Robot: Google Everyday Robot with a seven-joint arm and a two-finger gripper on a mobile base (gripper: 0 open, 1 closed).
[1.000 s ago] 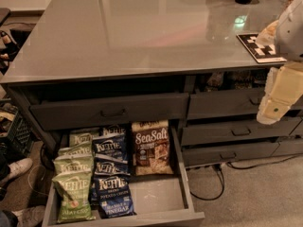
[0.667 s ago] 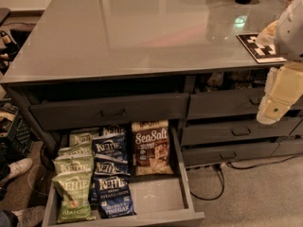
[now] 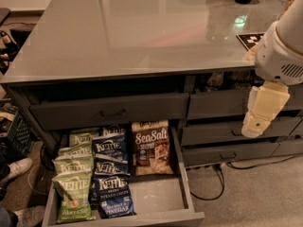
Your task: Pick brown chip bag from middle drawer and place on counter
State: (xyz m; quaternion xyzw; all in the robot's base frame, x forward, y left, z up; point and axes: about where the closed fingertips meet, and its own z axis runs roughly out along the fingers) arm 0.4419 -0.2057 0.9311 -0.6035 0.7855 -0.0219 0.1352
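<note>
Rightward, tool [image 3: 256, 123] hanging beside counter [image 3: 142, 32], grip open, well apart from brown chip bag [image 3: 151, 148]

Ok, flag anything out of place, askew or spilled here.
Nothing stands out. The brown chip bag lies flat and intact in the open middle drawer, beside overlapping rows of Kettle bags. The counter shows no spill. The gripper hangs to the right, by closed drawer fronts.
</note>
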